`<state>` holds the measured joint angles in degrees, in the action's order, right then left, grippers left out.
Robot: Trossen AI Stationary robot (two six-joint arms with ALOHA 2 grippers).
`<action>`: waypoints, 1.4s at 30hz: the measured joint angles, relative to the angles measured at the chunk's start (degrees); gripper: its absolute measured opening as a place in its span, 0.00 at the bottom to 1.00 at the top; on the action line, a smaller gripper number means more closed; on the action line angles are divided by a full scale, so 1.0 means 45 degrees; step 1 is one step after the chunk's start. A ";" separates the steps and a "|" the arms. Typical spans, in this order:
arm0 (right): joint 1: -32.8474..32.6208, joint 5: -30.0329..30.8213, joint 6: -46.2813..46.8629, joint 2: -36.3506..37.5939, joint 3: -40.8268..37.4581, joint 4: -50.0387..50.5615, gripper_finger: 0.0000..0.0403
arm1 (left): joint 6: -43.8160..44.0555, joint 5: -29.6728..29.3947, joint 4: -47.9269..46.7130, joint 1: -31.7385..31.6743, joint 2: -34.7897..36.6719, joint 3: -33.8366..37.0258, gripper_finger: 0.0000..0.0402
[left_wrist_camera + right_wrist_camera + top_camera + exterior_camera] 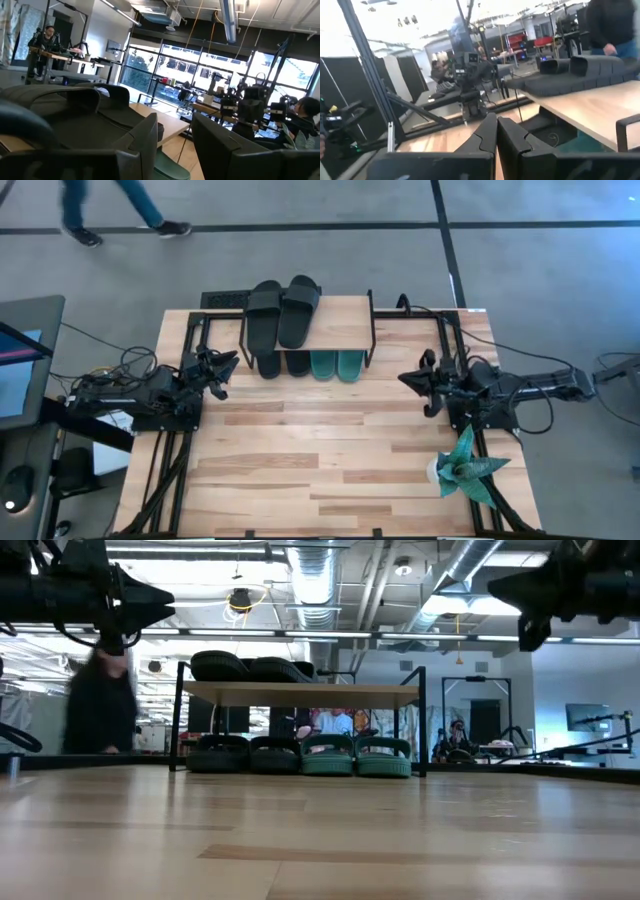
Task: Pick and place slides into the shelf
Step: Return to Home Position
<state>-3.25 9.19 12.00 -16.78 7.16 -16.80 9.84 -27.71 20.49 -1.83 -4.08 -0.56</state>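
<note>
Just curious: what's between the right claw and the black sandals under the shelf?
The two green slides under the shelf, then bare table up to the right gripper, as the high view shows.

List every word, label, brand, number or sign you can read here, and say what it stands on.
No text can be read in any view.
Black slides, teal slides, shelf: no print shows.
Monitor beside the table: whatever it displays is too small to read.
</note>
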 joint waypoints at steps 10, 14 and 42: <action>0.0015 0.0026 0.0050 0.2708 -0.1439 -0.0079 0.00 | 0.0274 -0.0154 -0.0029 0.0000 0.0000 0.0010 0.27; 0.0015 0.0030 -0.0016 0.3511 -0.1507 0.0548 0.00 | 0.0434 -0.0159 -0.0032 0.0000 0.0000 0.0010 0.27; -0.0034 -0.0243 0.0921 0.3640 -0.1521 0.3264 0.00 | 0.1009 0.0366 -0.3447 0.0010 -0.0010 0.0019 0.27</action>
<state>-3.40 8.10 16.14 -0.40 0.32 -2.11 14.38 -26.07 4.98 -1.78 -4.12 -0.47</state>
